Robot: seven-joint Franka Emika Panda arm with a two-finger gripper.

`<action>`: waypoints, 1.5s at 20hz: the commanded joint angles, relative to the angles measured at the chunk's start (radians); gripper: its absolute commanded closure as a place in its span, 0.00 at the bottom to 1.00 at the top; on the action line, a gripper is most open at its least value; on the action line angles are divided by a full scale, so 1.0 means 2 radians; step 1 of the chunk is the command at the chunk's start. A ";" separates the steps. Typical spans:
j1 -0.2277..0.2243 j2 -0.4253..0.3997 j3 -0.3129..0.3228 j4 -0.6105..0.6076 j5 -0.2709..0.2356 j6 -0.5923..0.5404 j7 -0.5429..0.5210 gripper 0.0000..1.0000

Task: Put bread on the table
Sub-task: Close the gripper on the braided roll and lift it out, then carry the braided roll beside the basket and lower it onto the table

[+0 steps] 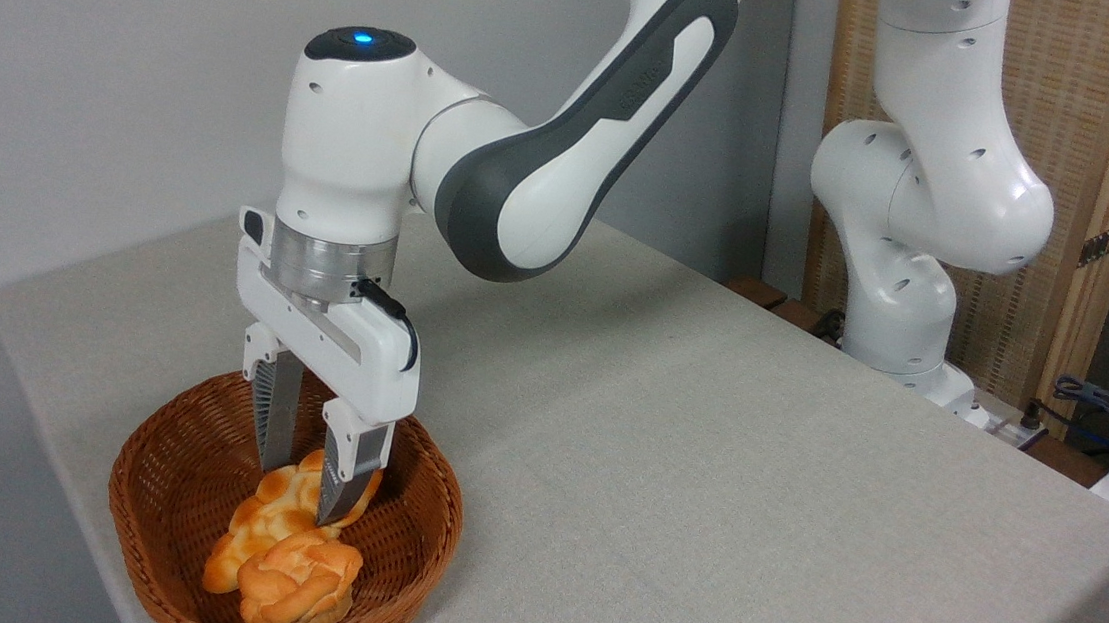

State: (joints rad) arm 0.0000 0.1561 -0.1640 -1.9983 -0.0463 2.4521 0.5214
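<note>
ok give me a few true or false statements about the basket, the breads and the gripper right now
1. The braided loaf lies inside the wicker basket. True.
2. The gripper hangs high above the basket, clear of the rim. False: its fingers reach down into the basket, on either side of the loaf's upper end.
3. The round bun sits on the table beside the basket. False: it is in the basket, in front of the loaf.
4. The basket stands near the table's left front corner. True.
5. The loaf has been lifted clear of the basket. False: it rests inside.
</note>
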 commanded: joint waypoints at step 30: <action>0.007 -0.199 0.014 -0.009 -0.093 -0.341 0.169 0.62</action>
State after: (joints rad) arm 0.0216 -0.1315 -0.1519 -1.8999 -0.2255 1.8229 0.7639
